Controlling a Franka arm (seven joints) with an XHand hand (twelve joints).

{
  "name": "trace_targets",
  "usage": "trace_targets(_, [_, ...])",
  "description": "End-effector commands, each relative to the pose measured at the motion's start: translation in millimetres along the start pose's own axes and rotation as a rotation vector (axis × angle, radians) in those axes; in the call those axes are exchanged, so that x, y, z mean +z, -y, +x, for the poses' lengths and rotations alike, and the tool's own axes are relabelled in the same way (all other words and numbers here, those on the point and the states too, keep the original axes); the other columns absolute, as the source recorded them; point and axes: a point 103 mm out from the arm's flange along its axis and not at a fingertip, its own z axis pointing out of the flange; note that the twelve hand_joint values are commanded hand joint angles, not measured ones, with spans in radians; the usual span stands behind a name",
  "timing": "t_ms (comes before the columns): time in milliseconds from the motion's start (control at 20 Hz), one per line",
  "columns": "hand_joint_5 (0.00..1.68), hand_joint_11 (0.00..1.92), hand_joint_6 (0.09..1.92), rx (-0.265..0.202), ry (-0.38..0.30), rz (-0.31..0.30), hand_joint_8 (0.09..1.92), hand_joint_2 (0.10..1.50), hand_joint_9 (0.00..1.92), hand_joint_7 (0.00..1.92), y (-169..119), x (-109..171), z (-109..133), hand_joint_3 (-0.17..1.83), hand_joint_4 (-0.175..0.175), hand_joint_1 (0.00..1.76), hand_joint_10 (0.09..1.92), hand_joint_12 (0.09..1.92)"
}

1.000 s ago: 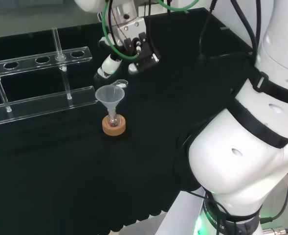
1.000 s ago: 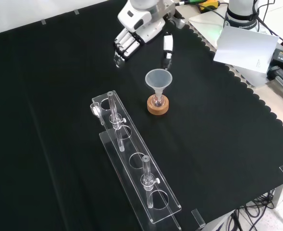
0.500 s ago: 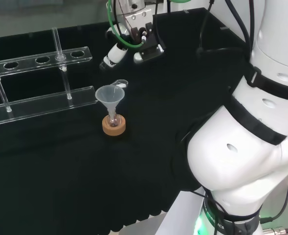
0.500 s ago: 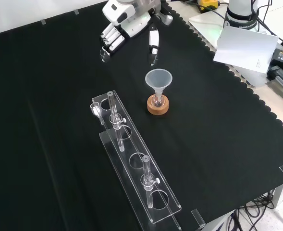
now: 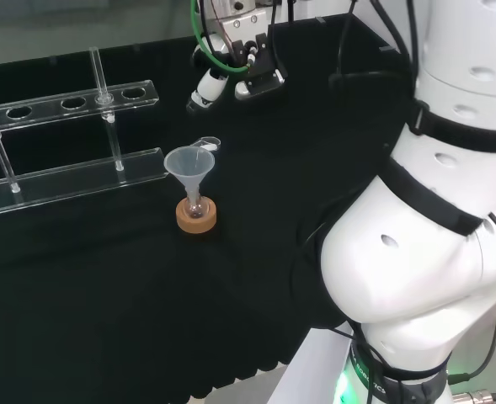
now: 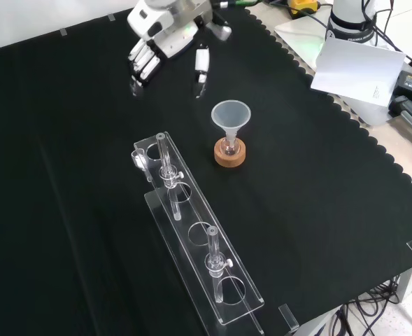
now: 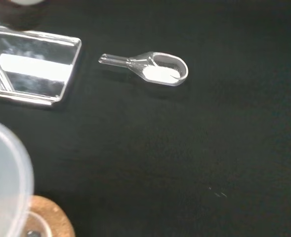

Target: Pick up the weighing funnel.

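Observation:
The weighing funnel (image 7: 157,69) is a small clear scoop with a short stem, lying on the black cloth with only glare in its bowl. In the head view the weighing funnel (image 5: 207,143) lies just behind the big funnel, off the rack's end. In the front view it looks like the small clear piece (image 6: 141,161) beside the rack's far end. The hand (image 5: 231,71) hangs above the cloth beyond it, fingers relaxed and apart, holding nothing. The front view has the hand (image 6: 160,38) at the top, its fingers pointing down.
The big funnel (image 5: 189,164) stands in a small flask on a cork ring (image 5: 196,217). A long clear tube rack (image 6: 199,238) holds glass rods. The arm's white links (image 5: 433,252) take up the head view's right. Papers and cables (image 6: 359,63) lie off the cloth.
The hand has drifted leftward in the front view, up and slightly right in the head view. The weighing funnel stays on the cloth.

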Motion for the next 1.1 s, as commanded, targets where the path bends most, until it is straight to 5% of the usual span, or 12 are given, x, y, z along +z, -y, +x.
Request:
trace_targets(50, [0.41, 0.29, 0.09, -0.012, -0.024, 0.026, 0.70, 0.75, 0.43, 0.23, -56.4, 32.5, -26.9, 0.15, -0.053, 0.72, 0.67, 1.39])
trace_targets(1100, [0.49, 0.34, 0.09, -0.042, -0.020, 0.100, 0.68, 0.69, 0.50, 0.27, -107.4, 94.6, -23.5, 0.25, -0.039, 0.87, 0.61, 1.35])
